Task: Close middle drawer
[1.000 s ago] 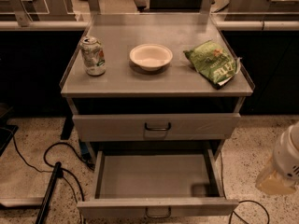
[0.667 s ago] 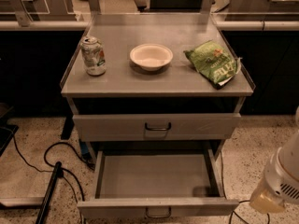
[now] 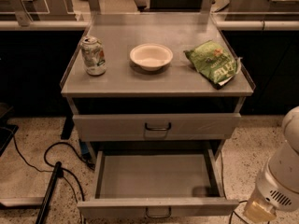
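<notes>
The middle drawer (image 3: 156, 176) is pulled out wide under the cabinet top, and its flat grey tray is empty. Its low front panel (image 3: 117, 207) faces me at the bottom edge of the view, with a small dark loop handle (image 3: 158, 213). The taller drawer front (image 3: 112, 126) above it is shut. My white arm (image 3: 282, 176) stands at the lower right, just right of the open drawer's front corner. My gripper is in view, just above the bottom edge.
On the cabinet top (image 3: 117, 85) stand a drink can (image 3: 93, 55), a white bowl (image 3: 151, 56) and a green chip bag (image 3: 213, 63). Black cables (image 3: 51, 162) and a dark pole (image 3: 49, 192) lie on the speckled floor at the left. Counters run behind.
My arm has moved down and slightly left at the lower right, closer to the open drawer's front corner. The drawer and the things on top have not moved.
</notes>
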Controlling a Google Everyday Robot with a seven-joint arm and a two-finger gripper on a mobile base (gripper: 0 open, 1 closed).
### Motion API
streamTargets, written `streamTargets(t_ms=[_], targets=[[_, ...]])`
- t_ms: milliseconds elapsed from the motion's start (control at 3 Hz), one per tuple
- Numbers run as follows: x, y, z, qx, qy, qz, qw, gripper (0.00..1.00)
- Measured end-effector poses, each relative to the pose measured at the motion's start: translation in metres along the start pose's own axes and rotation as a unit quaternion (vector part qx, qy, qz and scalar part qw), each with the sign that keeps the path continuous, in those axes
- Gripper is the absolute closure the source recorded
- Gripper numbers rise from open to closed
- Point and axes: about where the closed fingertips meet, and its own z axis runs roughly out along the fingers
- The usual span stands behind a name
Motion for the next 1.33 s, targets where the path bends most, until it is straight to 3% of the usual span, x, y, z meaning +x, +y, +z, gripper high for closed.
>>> streamTargets(t_ms=[333,1333], targets=[[0.001,0.001,0.004,-0.004,0.001,0.004,1.0,1.0],[-0.018,-0.016,0.113,-0.028,0.003,0.096,0.995,1.0]])
